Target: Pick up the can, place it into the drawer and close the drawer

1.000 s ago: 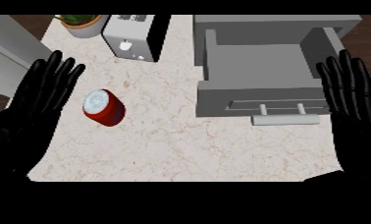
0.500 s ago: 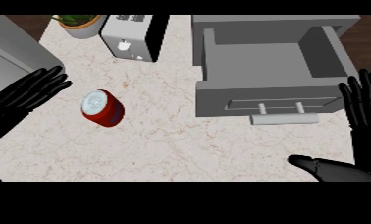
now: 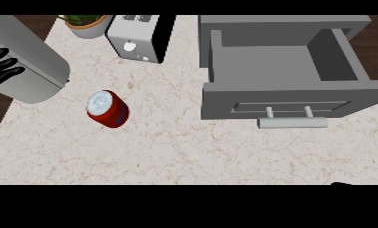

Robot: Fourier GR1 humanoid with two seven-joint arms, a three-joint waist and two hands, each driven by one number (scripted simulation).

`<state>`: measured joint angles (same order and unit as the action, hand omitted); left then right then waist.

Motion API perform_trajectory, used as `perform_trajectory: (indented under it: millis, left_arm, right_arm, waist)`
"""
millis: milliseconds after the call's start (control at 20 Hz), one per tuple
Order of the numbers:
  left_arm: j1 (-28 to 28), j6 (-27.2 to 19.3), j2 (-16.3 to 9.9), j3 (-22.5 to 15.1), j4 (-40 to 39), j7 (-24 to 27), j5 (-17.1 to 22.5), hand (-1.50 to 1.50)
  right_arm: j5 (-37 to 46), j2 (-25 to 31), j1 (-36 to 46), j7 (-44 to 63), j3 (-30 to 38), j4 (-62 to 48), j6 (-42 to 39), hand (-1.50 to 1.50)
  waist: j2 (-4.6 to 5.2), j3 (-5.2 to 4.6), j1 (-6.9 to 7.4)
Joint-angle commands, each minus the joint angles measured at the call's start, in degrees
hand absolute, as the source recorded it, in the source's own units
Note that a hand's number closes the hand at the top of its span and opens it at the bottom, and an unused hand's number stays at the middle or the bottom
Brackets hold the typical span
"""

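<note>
**A:** Where are the robot hands?

**B:** Only a few black fingertips of the left robot hand (image 3: 7, 66) show at the far left edge, over the upper part of the grey rounded object that stands in the upper left corner. They touch nothing I can see, and so little of them shows that I cannot tell whether that robot hand is released or clenched. At the bottom right edge there is a tiny dark sliver (image 3: 341, 184); it may belong to the right robot hand, but it is too small to tell, and I cannot tell its state.

**A:** And the can?

**B:** The can (image 3: 108, 109) is red with a silvery top. It stands on the desk (image 3: 148, 152), leaning a little, just below and to the right of the grey rounded object, apart from it. Nothing holds it.

**A:** The drawer?

**B:** The drawer (image 3: 280, 64) is grey and pulled open at the right side, well apart from the can. Its inside shows bare grey walls and floor. Its front panel faces the lower edge and carries a light bar handle (image 3: 292, 122) on two short posts.

**A:** Anything else on the desk?

**B:** A toaster (image 3: 136, 39) sits at the top, between the grey rounded object and the drawer, and a potted plant (image 3: 86, 24) is just left of it at the upper edge.
</note>
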<state>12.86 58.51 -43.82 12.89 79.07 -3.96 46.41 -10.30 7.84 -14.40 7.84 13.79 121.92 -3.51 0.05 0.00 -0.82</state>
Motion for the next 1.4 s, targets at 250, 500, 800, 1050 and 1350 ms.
perform_trajectory:
  millis: [250, 500, 800, 1050, 1350]
  left_arm:
    - [3.93, -0.62, -4.26, -4.11, -8.27, -8.29, 12.80, -1.50]
    - [6.86, -2.16, -5.30, -8.82, -11.82, -14.93, 20.51, -1.50]
    - [8.47, -4.50, -2.89, -10.90, -12.08, -19.93, 23.32, -1.50]
    - [8.82, -8.91, 3.73, -10.48, -9.22, -19.29, 16.48, -1.50]
    - [9.04, -10.76, 10.99, -10.08, -10.40, -16.33, 5.63, -1.50]
  right_arm:
    - [-4.53, -0.53, -8.81, -7.70, 5.52, -1.46, -8.59, -1.50]
    - [-7.33, -0.46, -8.95, -7.01, 7.96, -0.20, -10.10, -1.50]
    - [-11.88, 1.94, -9.44, -3.79, 12.27, 2.10, -12.84, -1.50]
    - [-13.23, 0.61, -10.44, -2.34, 14.00, 2.15, -14.14, -1.50]
    - [-14.28, 1.67, -8.13, 0.06, 16.45, 2.05, -14.35, -1.50]
  waist:
    - [-0.11, 0.06, 0.00]
    - [-0.11, 0.05, 0.05]
    - [-0.10, 0.01, 0.06]
    - [-0.10, 0.01, 0.22]
    - [-0.02, -0.02, 0.33]
